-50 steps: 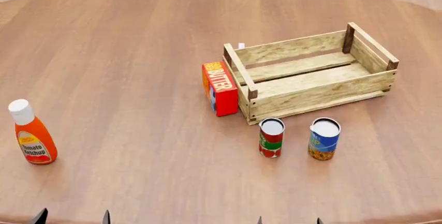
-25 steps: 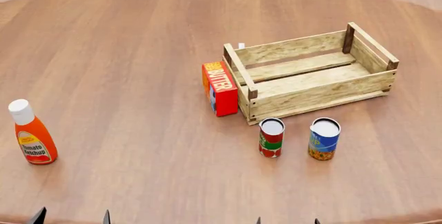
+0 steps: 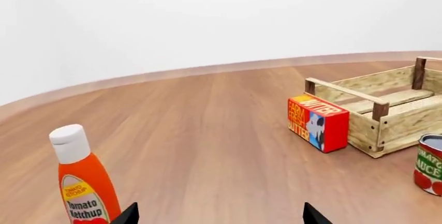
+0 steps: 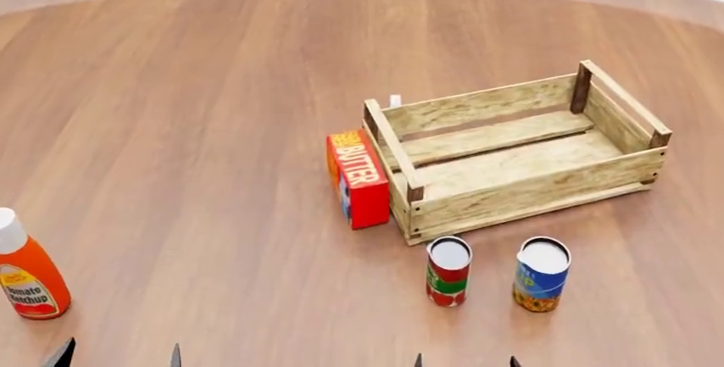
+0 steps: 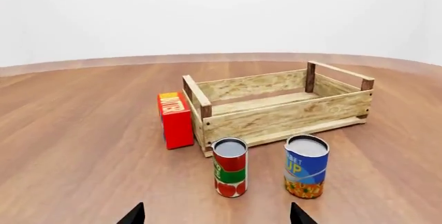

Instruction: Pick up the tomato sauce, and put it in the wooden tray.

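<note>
While both arms wait at the table's near edge, my right gripper is nearer.
Sauce stands upright straight ahead of its spread fingertips, tray just beyond; left gripper equally spread.

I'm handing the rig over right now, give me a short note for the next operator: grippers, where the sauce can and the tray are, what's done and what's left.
Left gripper: open, holding nothing, only its fingertips show.
Right gripper: open, holding nothing, low and facing the cans.
Tomato sauce: upright on the table, just in front of the wooden tray, with the blue-and-yellow can beside it.
Wooden tray: nothing in it; butter box stands against its left end.
Ketchup bottle: far left, apart from everything.
Done: nothing grasped yet.
Left: grasp the red can, probably with the right arm, lift it and set it in the tray.
</note>
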Controlling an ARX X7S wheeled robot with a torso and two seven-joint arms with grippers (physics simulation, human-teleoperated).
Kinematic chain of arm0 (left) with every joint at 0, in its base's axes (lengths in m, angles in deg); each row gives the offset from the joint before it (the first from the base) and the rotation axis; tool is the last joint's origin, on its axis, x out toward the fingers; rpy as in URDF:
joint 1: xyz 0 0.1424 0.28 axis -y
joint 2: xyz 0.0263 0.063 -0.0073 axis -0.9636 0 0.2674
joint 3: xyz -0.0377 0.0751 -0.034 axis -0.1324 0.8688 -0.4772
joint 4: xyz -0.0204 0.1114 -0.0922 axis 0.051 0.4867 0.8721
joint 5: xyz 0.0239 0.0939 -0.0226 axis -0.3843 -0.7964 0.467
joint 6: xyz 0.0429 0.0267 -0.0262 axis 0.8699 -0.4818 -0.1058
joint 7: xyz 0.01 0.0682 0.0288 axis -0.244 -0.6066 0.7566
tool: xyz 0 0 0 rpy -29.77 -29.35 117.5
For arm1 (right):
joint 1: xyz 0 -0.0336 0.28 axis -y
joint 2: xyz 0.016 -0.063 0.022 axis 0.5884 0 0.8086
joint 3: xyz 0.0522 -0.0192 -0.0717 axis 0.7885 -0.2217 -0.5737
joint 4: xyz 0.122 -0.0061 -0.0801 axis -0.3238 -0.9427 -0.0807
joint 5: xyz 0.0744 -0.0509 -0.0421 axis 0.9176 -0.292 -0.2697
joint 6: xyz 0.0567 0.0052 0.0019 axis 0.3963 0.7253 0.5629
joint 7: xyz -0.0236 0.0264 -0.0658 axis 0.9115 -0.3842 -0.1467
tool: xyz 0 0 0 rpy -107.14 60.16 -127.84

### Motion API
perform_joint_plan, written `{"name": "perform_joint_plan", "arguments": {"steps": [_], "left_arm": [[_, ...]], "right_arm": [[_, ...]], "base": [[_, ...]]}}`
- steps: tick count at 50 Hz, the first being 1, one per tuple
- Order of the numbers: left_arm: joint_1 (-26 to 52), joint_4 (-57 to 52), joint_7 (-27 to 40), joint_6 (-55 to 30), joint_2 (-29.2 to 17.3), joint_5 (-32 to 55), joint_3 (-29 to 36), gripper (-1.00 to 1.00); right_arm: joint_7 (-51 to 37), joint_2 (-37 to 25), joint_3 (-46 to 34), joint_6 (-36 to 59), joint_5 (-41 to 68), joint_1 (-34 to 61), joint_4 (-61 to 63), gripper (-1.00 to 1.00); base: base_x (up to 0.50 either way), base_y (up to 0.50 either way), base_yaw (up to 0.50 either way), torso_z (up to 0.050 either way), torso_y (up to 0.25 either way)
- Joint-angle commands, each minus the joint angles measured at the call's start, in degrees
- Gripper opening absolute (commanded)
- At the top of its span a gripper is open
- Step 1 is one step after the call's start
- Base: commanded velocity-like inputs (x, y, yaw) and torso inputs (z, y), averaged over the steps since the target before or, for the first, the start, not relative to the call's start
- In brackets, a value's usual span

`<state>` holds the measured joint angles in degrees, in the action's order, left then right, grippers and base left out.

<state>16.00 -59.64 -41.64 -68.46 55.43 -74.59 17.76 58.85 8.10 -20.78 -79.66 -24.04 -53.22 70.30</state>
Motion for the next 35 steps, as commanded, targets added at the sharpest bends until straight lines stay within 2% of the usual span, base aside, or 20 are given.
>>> {"name": "perform_joint_plan", "arguments": {"steps": [1, 35], "left_arm": [[0.04, 0.45, -1.69, 1.0, 0.07, 1.77, -0.46, 1.0], [0.2, 0.28, 0.67, 1.03, -1.79, 3.77, 1.87, 1.0]], "right_arm": [[0.81, 0.08, 0.26, -0.02, 0.62, 0.11, -0.23, 1.0], [-1.65, -1.94, -2.18, 0.09, 2.24, 0.37, -0.36, 1.0]], "base": [[0.39, 0.0, 0.0, 0.0, 0.0], [0.39, 0.0, 0.0, 0.0, 0.0]]}}
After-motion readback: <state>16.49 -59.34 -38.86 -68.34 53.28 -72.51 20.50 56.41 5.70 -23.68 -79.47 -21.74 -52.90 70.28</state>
